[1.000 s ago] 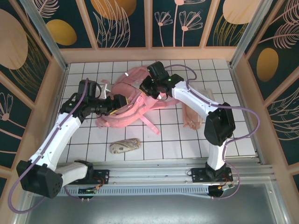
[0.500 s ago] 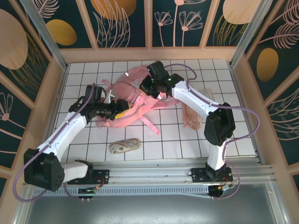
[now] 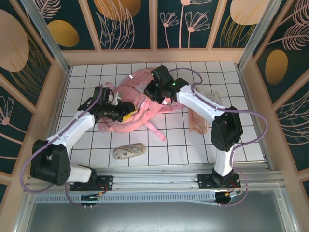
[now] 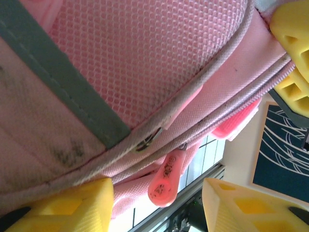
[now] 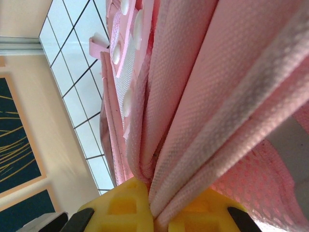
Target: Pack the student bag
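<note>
left end effector [image 4: 155, 188] agape, right end effector [image 5: 153, 212] tight on one student bag [image 3: 137, 79]

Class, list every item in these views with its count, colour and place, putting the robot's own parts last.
student bag: one, pink, middle of the table
zip pull: one, coral pink, hanging from the bag
small pouch: one, beige patterned, on the near side of the bag
peach pouch: one, peach-pink, right of the bag
table: one, white tiles, under everything
left gripper: one, yellow fingers, open around the zip pull
right gripper: one, yellow fingers, shut on bag fabric
</note>
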Available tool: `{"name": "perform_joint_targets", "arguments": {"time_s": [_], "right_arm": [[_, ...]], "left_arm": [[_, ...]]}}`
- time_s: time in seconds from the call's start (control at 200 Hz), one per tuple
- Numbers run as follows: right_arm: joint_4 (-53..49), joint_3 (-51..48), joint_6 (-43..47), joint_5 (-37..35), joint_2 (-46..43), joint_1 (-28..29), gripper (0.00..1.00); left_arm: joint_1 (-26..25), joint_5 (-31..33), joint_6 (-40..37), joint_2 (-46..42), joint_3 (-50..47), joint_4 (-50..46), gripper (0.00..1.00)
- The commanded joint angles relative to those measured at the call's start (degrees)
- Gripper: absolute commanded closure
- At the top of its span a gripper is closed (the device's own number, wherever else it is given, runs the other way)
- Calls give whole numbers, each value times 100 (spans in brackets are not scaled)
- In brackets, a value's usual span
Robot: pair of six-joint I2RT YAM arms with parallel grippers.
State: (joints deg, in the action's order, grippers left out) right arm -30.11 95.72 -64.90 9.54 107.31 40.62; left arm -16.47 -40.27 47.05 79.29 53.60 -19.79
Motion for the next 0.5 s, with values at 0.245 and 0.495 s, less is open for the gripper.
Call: {"name": "perform_joint_targets", "arguments": {"time_s": [0.245, 0.495], "right_arm": [[857, 69, -110, -44, -382, 200, 100], [883, 155, -154, -31, -267, 271, 100]], "left_arm": [[-161, -155, 503, 299, 407, 610, 53], [-181, -206, 749, 263, 314, 865, 56]]}}
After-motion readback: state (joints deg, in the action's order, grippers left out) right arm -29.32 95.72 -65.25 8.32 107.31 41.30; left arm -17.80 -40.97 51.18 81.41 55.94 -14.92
